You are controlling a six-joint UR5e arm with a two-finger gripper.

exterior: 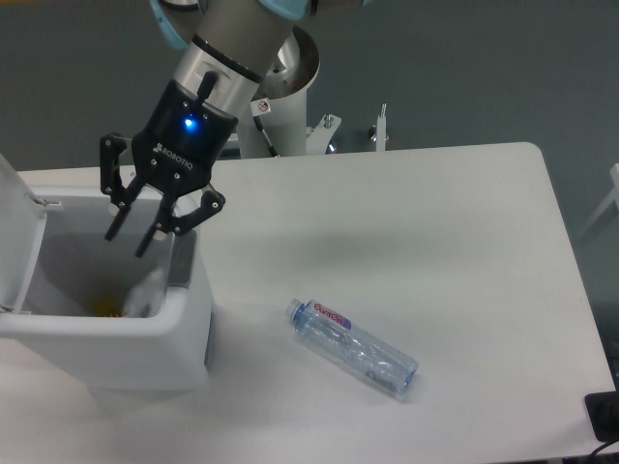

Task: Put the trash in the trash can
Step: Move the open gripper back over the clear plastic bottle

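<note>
White plastic forms the trash can (184, 333), a boxy bin with rounded corners standing at the left end of the counter (406, 213). Its hinged lid (17, 232) is raised and leans outward along the left frame edge, leaving the opening exposed from above. A grey panel is visible on the side that faces the bottle.

Inside the bin, against the right-hand wall, lies the crumpled white paper wrapper (143, 293); a small yellow object (104, 309) sits beside it on the bin floor.

The clear plastic bottle (352, 347) lies on its side on the counter, well apart from the bin, to its right. Its blue cap points toward the bin and the red-lettered label sits near that end. The counter surface around the bottle is bare on all sides. The counter's right edge and rounded far-right corner are in view; a dark object (604, 416) shows just beyond the near-right edge.

The arm (227, 58) enters from the top of the frame and slopes down to the left. The tool (145, 227) hangs above the bin opening, over its right rim, tilted so the fingers (117, 219) point down and left into the bin. The jaws are spread apart and hold nothing. A blue indicator light (191, 123) glows on the tool body.
</note>
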